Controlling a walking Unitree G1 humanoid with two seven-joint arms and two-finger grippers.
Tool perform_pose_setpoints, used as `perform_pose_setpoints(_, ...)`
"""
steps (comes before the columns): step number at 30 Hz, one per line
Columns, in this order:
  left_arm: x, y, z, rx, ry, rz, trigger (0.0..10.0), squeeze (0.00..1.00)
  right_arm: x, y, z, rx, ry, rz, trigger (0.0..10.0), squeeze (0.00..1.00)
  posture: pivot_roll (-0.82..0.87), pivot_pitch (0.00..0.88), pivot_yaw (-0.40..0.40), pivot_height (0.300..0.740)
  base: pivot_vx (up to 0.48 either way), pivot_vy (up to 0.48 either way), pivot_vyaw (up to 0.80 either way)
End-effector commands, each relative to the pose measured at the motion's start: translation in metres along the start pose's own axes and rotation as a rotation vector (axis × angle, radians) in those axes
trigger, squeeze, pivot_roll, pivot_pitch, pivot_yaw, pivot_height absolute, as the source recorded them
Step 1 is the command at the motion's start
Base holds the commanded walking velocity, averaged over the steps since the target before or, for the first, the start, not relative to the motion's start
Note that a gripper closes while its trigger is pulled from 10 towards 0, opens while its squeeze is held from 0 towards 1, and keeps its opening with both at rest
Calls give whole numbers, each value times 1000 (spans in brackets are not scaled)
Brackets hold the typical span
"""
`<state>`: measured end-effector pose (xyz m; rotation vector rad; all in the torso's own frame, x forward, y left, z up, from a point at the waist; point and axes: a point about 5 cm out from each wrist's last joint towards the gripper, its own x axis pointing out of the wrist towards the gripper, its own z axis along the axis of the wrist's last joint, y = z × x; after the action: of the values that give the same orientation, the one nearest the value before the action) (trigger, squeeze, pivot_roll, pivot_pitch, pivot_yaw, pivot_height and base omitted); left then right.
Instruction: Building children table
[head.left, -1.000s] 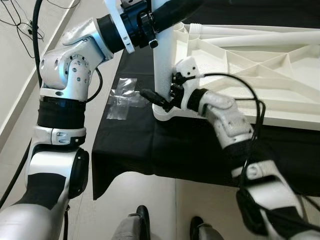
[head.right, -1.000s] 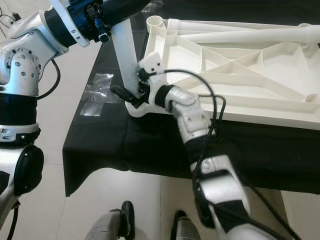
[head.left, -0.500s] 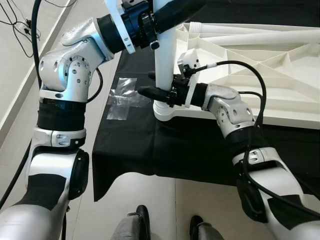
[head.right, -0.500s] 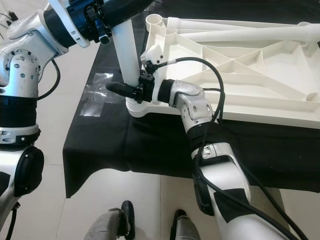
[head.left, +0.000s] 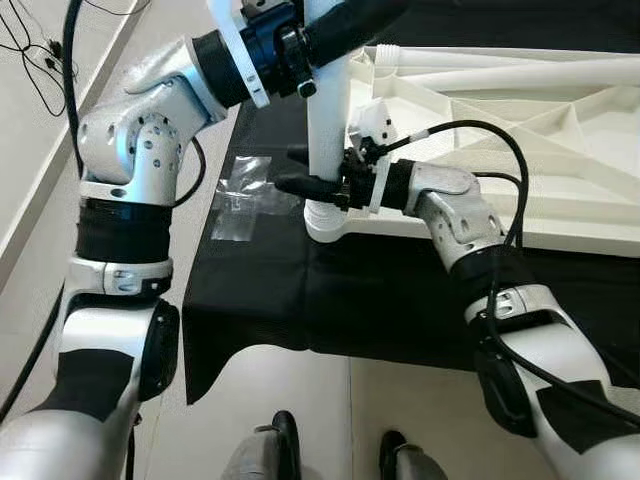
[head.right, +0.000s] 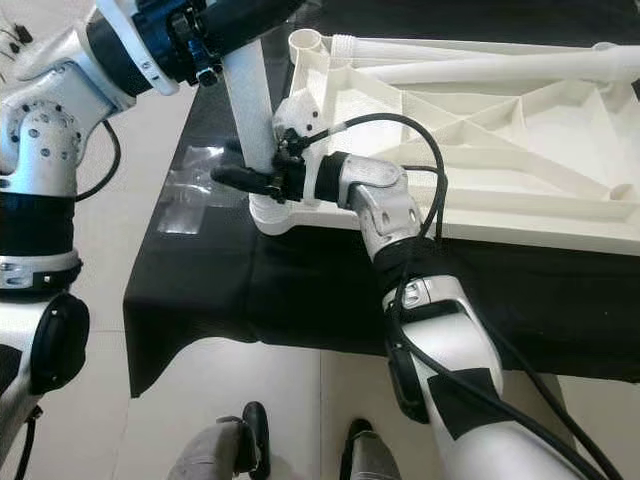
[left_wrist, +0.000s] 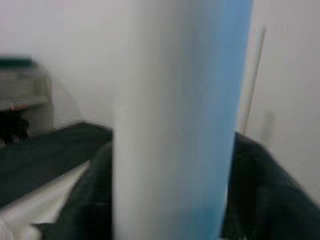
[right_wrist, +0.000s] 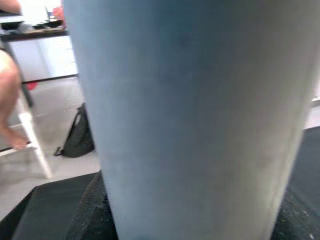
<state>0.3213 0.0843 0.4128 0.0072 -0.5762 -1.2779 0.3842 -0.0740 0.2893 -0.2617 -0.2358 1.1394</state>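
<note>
The left arm (head.left: 135, 160) rises at the left side of the scene, its forearm reaching across the top toward the centre. The left pincer (head.left: 345, 18) sits at the upper end of the white table leg (head.left: 328, 130), its black fingers wrapped round the tube; in the left wrist view the leg (left_wrist: 180, 120) stands close before the camera with dark finger pads on either side, so the pincer is closed on it.

On the black cloth (head.left: 260, 290) covering the table, a clear plastic bag (head.left: 240, 195) lies flat, near the cloth's left edge and just beside the leg's foot.

The table leg stands upright in the round corner socket (head.left: 335, 222) of the white table top (head.right: 500, 150), which lies underside up on the cloth, its ribs showing. Two more white legs (head.right: 480, 68) lie along the far edge of the table top.

The right pincer (head.left: 305, 175) reaches in from the right and meets the leg low down, just above the socket. One black finger passes in front of the tube, the other behind it; the fingers hold the leg between them. In the right wrist view the leg (right_wrist: 190, 115) stands very near the camera, with black pads at its base.

The right arm (head.right: 400, 230) runs from the lower right up to the leg, a black cable (head.right: 420, 150) looping over its wrist.

At the lower edge, a person's feet (head.left: 275, 455) stand on the pale floor (head.left: 300, 400).
</note>
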Motion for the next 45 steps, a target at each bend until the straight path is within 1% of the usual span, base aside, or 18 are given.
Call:
perform_pose_setpoints(1, 11, -11, -11, -26, 40, -73, 10000, 1000, 8, 4, -9, 4, 73, -26, 0, 0, 91, 319, 46, 740, 0, 0, 0)
perform_pose_setpoints(2, 10, -9, -10, -21, 41, -62, 10000, 0, 8, 6, -19, 27, 128, -136, 0, 0, 90, 322, 34, 740, 0, 0, 0)
perform_pose_setpoints(3, 9, -9, -9, -21, 40, -53, 10000, 0, 4, 6, -37, 100, 203, -550, 0, 0, 94, 311, 24, 740, 0, 0, 0)
perform_pose_setpoints(4, 9, -9, -9, -21, 40, -53, 10000, 0, 4, 6, -37, 100, 203, -550, 0, 0, 94, 311, 24, 740, 0, 0, 0)
perform_pose_setpoints(5, 8, -9, -8, -23, 39, -49, 10000, 0, 2, 28, -55, 176, 260, -655, 0, 0, 97, 309, 28, 740, 0, 0, 0)
perform_pose_setpoints(6, 8, -8, -9, -29, 44, -50, 10000, 0, 4, 50, -67, 232, 292, -684, 0, 0, 98, 325, 36, 740, 0, 0, 0)
perform_pose_setpoints(8, 8, -9, -10, -30, 50, -54, 10000, 0, 5, 59, -70, 263, 293, -685, 0, 0, 98, 313, 36, 740, 0, 0, 0)
perform_pose_setpoints(17, 9, -7, -6, -11, 48, -53, 10000, 0, 24, 49, -53, 226, 220, -663, 0, 0, 99, 304, 32, 740, 0, 0, 0)
perform_pose_setpoints(19, 8, -8, -6, -10, 45, -54, 0, 0, 26, 47, -52, 218, 211, -664, 0, 0, 101, 302, 31, 740, 0, 0, 0)
perform_pose_setpoints(23, 7, -11, -7, -9, 48, -78, 0, 0, 27, 49, -48, 214, 203, -659, 275, 0, 104, 300, 33, 740, 0, 0, 0)
perform_pose_setpoints(24, 7, -11, -7, -8, 49, -83, 0, 0, 28, 48, -46, 209, 197, -653, 7882, 0, 104, 300, 34, 740, 0, 0, 0)
perform_pose_setpoints(25, 7, -11, -7, -9, 50, -85, 0, 0, 27, 48, -41, 198, 199, -660, 10000, 0, 104, 300, 34, 740, 0, 0, 0)
perform_pose_setpoints(31, 8, -11, -6, -7, 52, -89, 0, 0, 24, 38, -25, 151, 167, -643, 10000, 0, 106, 298, 34, 740, 0, 0, 0)
perform_pose_setpoints(32, 8, -11, -6, -5, 52, -91, 0, 0, 24, 32, -20, 129, 135, -589, 10000, 1000, 108, 298, 34, 740, 0, 0, 0)
perform_pose_setpoints(39, 9, -11, -5, 1, 54, -96, 0, 0, 22, 18, 1, 86, 41, -294, 10000, 1000, 107, 298, 35, 740, 0, 0, 0)
perform_pose_setpoints(40, 9, -11, -5, 1, 54, -98, 0, 0, 19, 15, 5, 66, 26, -197, 10000, 576, 107, 298, 35, 740, 0, 0, 0)
perform_pose_setpoints(41, 9, -12, -5, 1, 54, -99, 0, 0, 16, 12, 7, 58, 18, -129, 10000, 0, 110, 297, 33, 740, 0, 0, 0)
perform_pose_setpoints(45, 10, -13, -4, 3, 51, -106, 0, 0, 13, 8, 13, 84, -18, 17, 10000, 0, 114, 299, 32, 740, 0, 0, 0)
